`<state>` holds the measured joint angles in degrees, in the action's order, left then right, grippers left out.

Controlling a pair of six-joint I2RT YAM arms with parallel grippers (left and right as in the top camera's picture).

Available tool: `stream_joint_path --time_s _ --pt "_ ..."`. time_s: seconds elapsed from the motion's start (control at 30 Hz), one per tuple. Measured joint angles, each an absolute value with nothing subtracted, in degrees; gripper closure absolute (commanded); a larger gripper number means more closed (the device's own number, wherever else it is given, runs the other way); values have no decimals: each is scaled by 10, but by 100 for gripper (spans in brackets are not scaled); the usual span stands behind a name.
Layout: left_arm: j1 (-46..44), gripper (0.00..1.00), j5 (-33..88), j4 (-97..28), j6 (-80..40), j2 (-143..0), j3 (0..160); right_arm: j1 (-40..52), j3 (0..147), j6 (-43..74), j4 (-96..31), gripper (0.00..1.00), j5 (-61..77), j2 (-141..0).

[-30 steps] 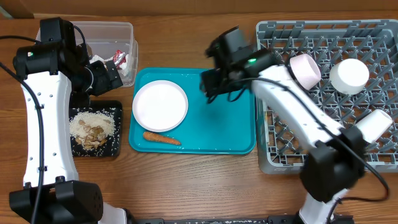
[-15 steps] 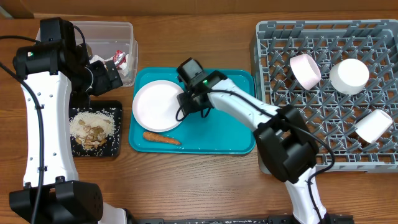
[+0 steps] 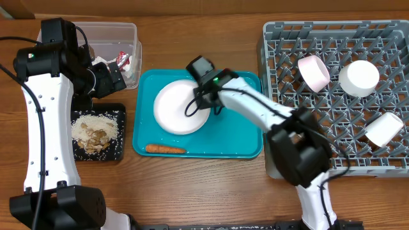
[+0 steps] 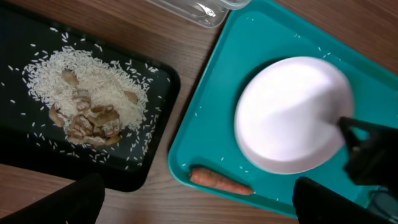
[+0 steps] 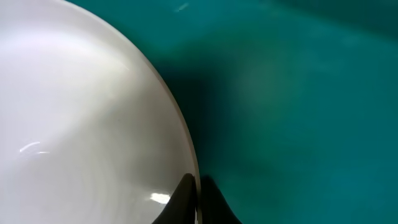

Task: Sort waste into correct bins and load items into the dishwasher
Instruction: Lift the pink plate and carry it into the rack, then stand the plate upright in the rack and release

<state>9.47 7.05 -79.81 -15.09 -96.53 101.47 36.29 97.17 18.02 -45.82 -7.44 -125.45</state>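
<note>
While the right end effector (image 3: 204, 96) pinches the thin rim of the plate (image 3: 181, 108), black fingertips (image 5: 179, 202) nearly together, that plate (round, smooth, glossy pale white) sits over the ctr-left of the teal tray (image 3: 246, 137). The tray is a flat plastic rectangle w/ rounded corners & a low lip. Right wrist view shows dark shadow beside the gripped edge; can't tell if the plate's far side touches the tray.

Carrot (image 3: 165, 149): small, orange, tapered, lying flat along the tray's front edge, near the plate but apart from it.

Left end effector (image 3: 110, 76) is spread wide, holding nothing, btwn the clear tub (image 3: 128, 29) & the black tray (image 3: 121, 153). The black tray is shallow, matte & rectangular. It holds a mound of beige rice-like scraps (image 3: 96, 130) w/ brownish lumps in the middle. The tub is see-through plastic w/ rounded corners, a red wrapper (image 3: 123, 59) inside.

At right, the grey dish rack (image 3: 390, 167) has a lattice floor w/ upright pegs. It carries a pale pink bowl (image 3: 313, 71) tipped on its side, a white bowl (image 3: 358, 78) & a small white cup (image 3: 382, 128).

Everything rests on a wood-grain tabletop (image 3: 192, 191).
</note>
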Motion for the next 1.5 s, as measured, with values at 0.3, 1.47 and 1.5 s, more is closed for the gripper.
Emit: stream_joint_path --time_s 0.3,1.47,1.5 --pt "95 2 70 -797 -151 -965 1015 275 971 141 -487 96 -272 -1059" --pt "95 2 70 -797 -151 -965 1015 196 825 274 -553 96 -753 -1026" --pt "95 2 70 -797 -151 -965 1015 196 824 273 -550 96 -756 -1026"
